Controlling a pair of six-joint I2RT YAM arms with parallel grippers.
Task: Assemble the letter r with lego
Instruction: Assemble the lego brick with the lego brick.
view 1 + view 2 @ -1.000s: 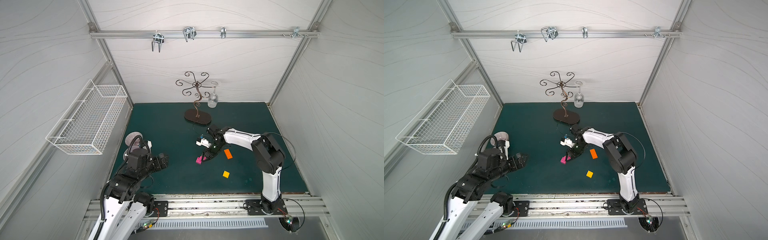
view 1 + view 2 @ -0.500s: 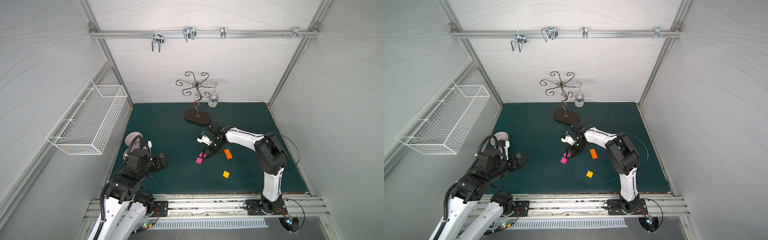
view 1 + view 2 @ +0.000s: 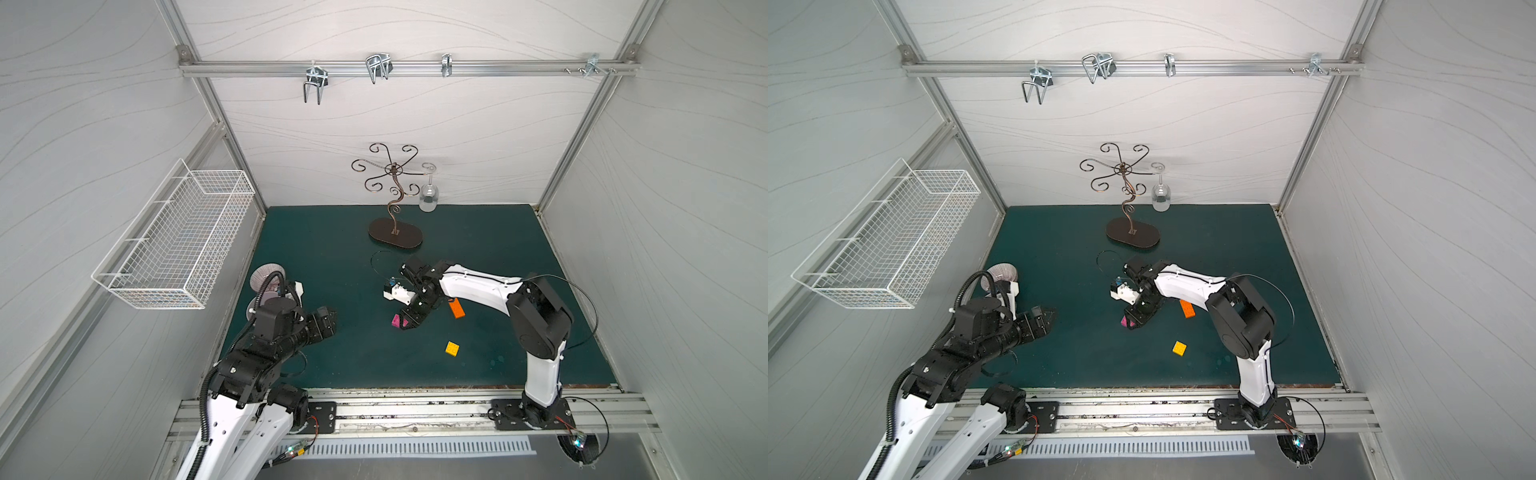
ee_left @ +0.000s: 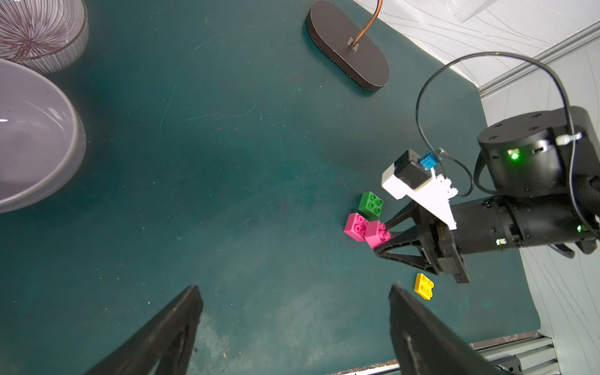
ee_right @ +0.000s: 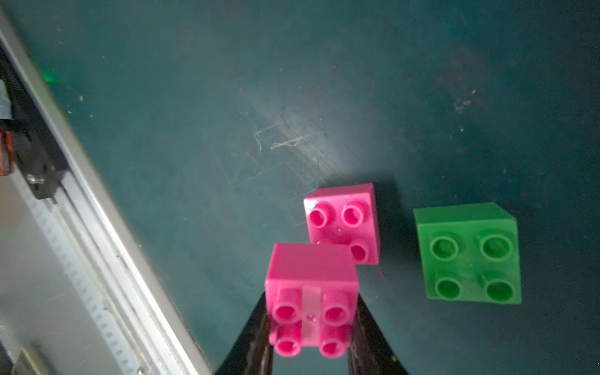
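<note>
My right gripper (image 5: 311,321) is shut on a pink lego brick (image 5: 311,276), turned so its studs face the wrist camera. It hangs right by a second pink brick (image 5: 344,224) that lies studs-up on the green mat; I cannot tell whether they touch. A green brick (image 5: 469,253) sits beside them. In both top views an orange brick (image 3: 456,308) and a yellow brick (image 3: 452,348) lie apart, nearer the right arm's base. All bricks are separate; the letter r is out of view. My left gripper (image 4: 295,311) stands open and empty at the mat's left side.
Two purple bowls, one plain (image 4: 32,136) and one striped (image 4: 39,29), stand at the left edge near the left arm. A metal stand (image 3: 395,237) with a hanging wine glass (image 3: 429,195) is at the back. A wire basket (image 3: 178,245) hangs on the left wall.
The right arm has shifted slightly while keeping hold of the pink brick near the other pink one. The left arm has not moved.
</note>
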